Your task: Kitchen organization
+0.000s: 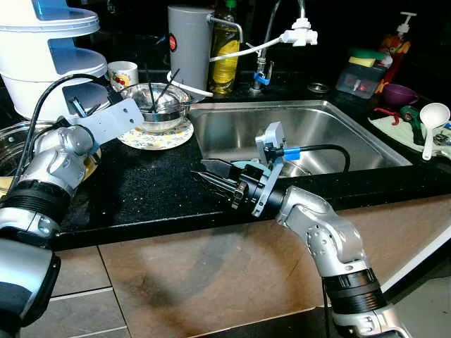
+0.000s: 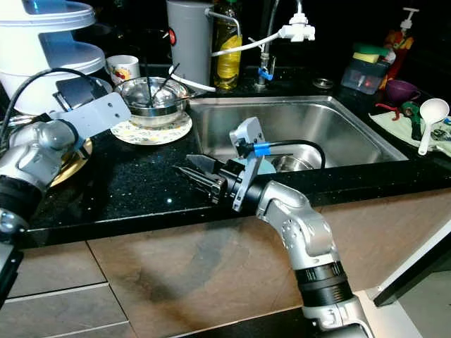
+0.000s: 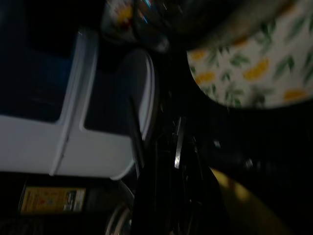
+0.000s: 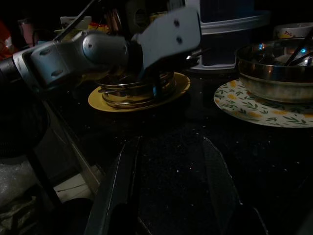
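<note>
Steel bowl (image 1: 158, 101) of utensils sits on a floral plate (image 1: 156, 135) left of the sink (image 1: 296, 130); right hand (image 1: 206, 176), fingers apart, hovers over the black desk (image 1: 134, 190); left hand's state cannot be told.

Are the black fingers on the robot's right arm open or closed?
Open. The right gripper shows two fingers apart, bare black counter between, holding nothing.

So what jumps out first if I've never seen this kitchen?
The right end effector hovers open over the black counter beside the steel sink. The left arm reaches toward a steel bowl on a yellow plate. Farther back, another bowl of utensils sits on a floral plate.
</note>
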Controlling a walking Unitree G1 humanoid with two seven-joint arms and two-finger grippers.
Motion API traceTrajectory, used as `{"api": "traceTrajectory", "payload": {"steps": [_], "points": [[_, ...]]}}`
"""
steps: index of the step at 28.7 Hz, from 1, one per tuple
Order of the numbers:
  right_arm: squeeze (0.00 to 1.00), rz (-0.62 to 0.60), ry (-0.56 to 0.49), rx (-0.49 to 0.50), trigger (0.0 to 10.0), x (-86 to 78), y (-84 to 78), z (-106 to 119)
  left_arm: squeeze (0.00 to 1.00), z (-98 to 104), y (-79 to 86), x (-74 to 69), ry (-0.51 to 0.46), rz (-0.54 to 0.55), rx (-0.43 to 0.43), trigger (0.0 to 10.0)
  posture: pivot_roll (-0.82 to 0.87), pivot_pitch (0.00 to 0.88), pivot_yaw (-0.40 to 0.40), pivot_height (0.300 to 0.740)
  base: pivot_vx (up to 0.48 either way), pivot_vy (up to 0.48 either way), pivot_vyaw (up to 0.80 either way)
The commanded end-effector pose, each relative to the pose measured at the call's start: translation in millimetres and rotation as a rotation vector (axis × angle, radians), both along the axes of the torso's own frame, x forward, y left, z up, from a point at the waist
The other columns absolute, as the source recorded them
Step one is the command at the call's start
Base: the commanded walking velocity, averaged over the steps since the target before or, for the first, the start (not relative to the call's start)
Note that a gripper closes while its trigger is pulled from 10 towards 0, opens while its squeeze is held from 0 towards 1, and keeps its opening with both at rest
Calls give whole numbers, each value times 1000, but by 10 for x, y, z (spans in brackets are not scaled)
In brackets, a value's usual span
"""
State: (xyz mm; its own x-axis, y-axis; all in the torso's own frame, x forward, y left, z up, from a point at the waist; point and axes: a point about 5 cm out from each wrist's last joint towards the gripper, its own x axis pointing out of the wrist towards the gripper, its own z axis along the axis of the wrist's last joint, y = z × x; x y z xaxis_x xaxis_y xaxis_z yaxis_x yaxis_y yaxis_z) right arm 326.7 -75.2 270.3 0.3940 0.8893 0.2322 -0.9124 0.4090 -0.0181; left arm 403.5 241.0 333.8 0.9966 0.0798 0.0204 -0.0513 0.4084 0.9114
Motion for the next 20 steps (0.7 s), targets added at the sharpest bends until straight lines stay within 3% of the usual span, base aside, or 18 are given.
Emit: {"api": "traceTrajectory", "payload": {"steps": [1, 9, 11, 16, 17, 19, 20], "points": [[0, -4, -7, 8, 10000, 1, -36, 41, 0, 177, -88, -3, -67, -55, -48, 0, 4, 153, -54, 740, 0, 0, 0], [0, -10, -5, 16, 10000, 14, -54, 62, 0, 569, -340, -112, -138, -224, -231, 0, 1, 154, -53, 740, 0, 0, 0], [0, -12, -5, 21, 10000, 19, -59, 71, 0, 739, -444, -193, -159, -305, -306, 0, 1, 154, -53, 740, 0, 0, 0], [0, -15, -5, 29, 10000, 26, -68, 87, 0, 1033, -568, -337, -220, -412, -385, 0, 1, 154, -53, 740, 0, 0, 0], [0, -17, -6, 32, 10000, 30, -75, 93, 0, 1152, -635, -394, -256, -476, -436, 0, 1, 154, -53, 740, 0, 0, 0], [0, -40, -9, 52, 10000, 50, -101, 121, 0, 1364, -817, -501, -351, -682, -628, 0, 5, 155, -52, 740, 0, 0, 0], [0, -40, -9, 52, 10000, 50, -101, 121, 0, 1364, -817, -501, -351, -682, -628, 0, 5, 155, -52, 740, 0, 0, 0]]}}
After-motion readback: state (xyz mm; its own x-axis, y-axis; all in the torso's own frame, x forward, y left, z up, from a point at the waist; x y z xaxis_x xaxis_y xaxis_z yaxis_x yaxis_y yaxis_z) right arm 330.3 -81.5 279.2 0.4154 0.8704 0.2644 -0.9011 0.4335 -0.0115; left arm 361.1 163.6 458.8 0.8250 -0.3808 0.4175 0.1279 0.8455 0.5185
